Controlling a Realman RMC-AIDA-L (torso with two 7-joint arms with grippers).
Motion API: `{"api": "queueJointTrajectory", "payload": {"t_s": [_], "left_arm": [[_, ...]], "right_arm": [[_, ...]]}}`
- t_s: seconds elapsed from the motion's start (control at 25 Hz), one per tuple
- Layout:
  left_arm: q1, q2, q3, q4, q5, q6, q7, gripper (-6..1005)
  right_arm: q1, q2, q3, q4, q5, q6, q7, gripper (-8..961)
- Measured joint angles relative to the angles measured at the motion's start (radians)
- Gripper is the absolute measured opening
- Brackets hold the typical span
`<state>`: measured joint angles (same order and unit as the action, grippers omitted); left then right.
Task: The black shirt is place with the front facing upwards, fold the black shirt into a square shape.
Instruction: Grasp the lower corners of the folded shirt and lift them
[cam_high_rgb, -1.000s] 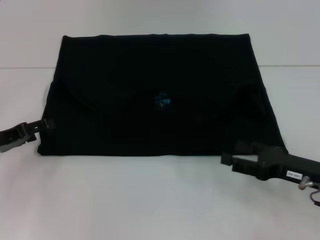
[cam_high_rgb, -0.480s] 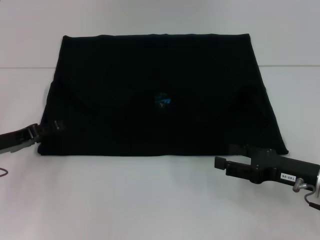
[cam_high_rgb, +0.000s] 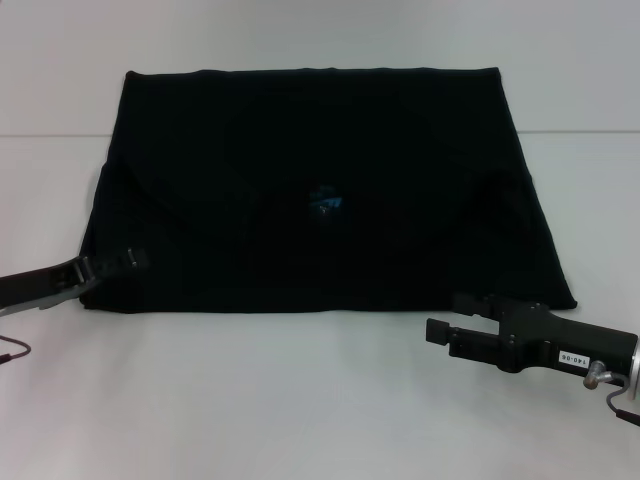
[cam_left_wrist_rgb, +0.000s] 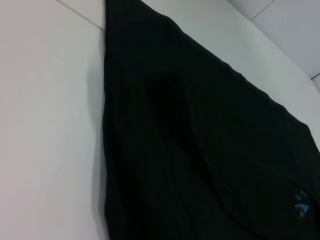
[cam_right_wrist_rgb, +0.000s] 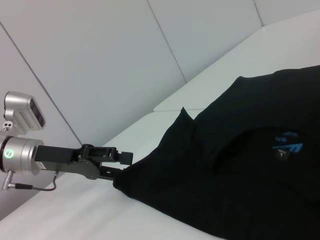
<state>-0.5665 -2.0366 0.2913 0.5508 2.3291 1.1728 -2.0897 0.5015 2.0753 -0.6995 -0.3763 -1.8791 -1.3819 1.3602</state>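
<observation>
Right gripper backed off black shirt, fingers spread; left gripper at its near-left corner, grip unclear

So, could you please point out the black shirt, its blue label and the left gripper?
black shirt (cam_high_rgb: 300, 150), head view, far flat part of the cloth.
blue label (cam_high_rgb: 324, 198), head view, middle of the label.
left gripper (cam_high_rgb: 128, 260), head view, fingertips at the shirt's near left corner.
</observation>
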Motion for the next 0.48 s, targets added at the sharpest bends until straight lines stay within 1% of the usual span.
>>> {"api": "queueJointTrajectory", "payload": {"t_s": [0.16,0.24,0.32,0.44,0.48], "left_arm": [[-0.005,-0.001,0.006,0.000,0.004,0.001,-0.002,834],[-0.008,-0.001,0.031,0.003,0.017,-0.007,-0.013,824],[-0.009,-0.003,0.055,0.007,0.025,-0.017,-0.025,732],[-0.008,-0.005,0.065,0.009,0.028,-0.024,-0.033,593],[-0.007,-0.005,0.063,0.009,0.027,-0.025,-0.032,571]], "right_arm": [[0.000,0.000,0.000,0.001,0.000,-0.012,0.002,834],[0.000,0.000,0.000,0.001,0.000,-0.019,0.002,834],[-0.002,0.000,0.004,0.000,0.000,-0.026,0.002,834],[-0.006,-0.001,0.008,-0.001,0.003,-0.032,0.002,834],[-0.008,-0.002,0.009,-0.001,0.004,-0.034,0.002,834]]}}
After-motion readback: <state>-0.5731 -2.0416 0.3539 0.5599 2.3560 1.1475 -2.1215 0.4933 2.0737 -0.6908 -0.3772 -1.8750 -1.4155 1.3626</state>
